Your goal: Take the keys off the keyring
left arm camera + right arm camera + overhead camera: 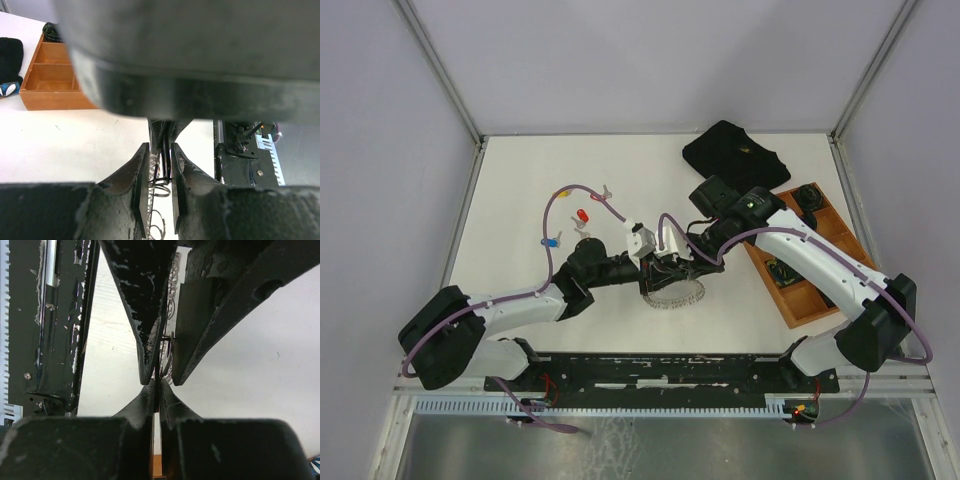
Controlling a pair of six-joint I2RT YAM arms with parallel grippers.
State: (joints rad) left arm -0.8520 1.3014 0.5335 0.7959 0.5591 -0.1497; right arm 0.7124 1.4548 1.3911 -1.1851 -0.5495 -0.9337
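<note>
Right claw (156, 390): fingers pressed together at the tips, nipping a thin strip of metal; whether that strip belongs to the ring or to a key cannot be told. Left claw (159, 192): jaws parted by a narrow gap only, one pad on either side of the wire loops that rise between them; firm contact with the wire cannot be confirmed. The two claws meet tip to tip at the middle of the desk, the left arm reaching in from the near left, the right arm from the near right. Directly beneath and just near of the claw tips hangs the round silvery metal keyring fringed with small metal pieces (673, 293), its near arc in the air above the white desk (520, 180), its far edge hidden under the claws. Loose keys lie well apart from the ring, to the far left of it: a small key with a red plastic head (582, 216), and further left a pair with blue and yellow heads (551, 242) lying apart from each other. Another small silvery piece (607, 192) lies further off; its detail is too small to read. To the right, under the right arm, stands an orange-brown wooden tray with compartments (55, 100). Beyond it, at the far right, lies a folded black cloth (735, 155).
</note>
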